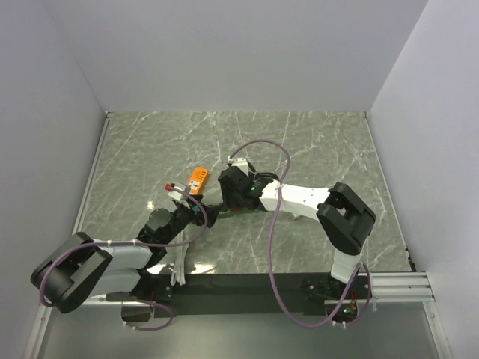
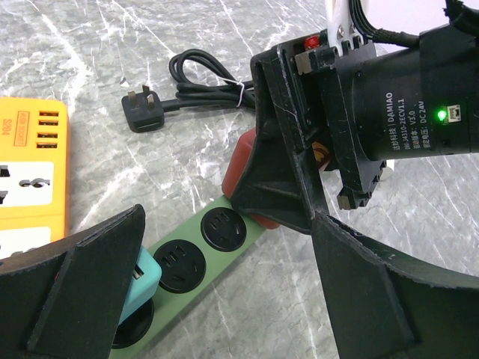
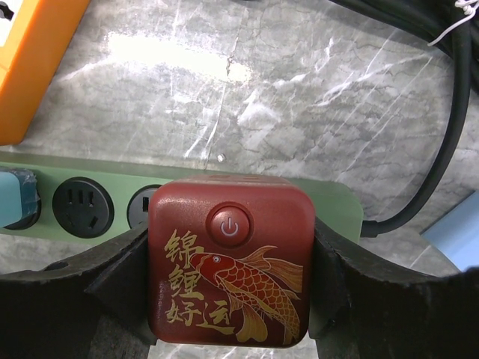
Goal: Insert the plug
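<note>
Closest to my right wrist camera is the red plug (image 3: 228,269), a rounded block with a gold koi, gold characters and a power button on its face. My right hand (image 3: 228,280) is clenched on it, one finger (image 3: 112,280) pressed to each side. The plug sits over the end of the green power strip (image 3: 90,187), hiding one socket and part of the next. I cannot tell whether its pins are seated.

From the left wrist, my left hand (image 2: 228,224) is released, its fingers spread wide over the green strip, gripping nothing. One finger is just beside a teal plug (image 2: 142,288) standing in that strip. An orange power strip (image 2: 34,172) lies near the green one on the marbled worktop (image 2: 112,45). A black three-pin plug (image 2: 144,111) with its tied cable lies loose beyond.
</note>
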